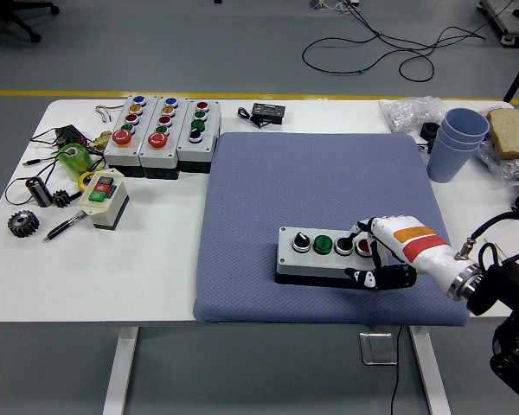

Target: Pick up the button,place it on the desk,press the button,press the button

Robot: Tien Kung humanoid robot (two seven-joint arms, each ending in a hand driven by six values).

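The 4-button control box (329,253) lies on the blue mat (324,216), near its front edge, on the white worktop (156,259). At the box's right end, the right hand (387,252) has its fingers (361,231) curled over the red button (364,245), thumb against the front face.

The button box (330,256) is lying flat on the blue mat (268,190), near the mat's front edge and a little right of its middle. It is a long grey box with a dark base, its long side running left to right. On its top, four controls are sitting in one row: a black-and-white knob at the left, then two green buttons, then a red button at the right end, partly hidden
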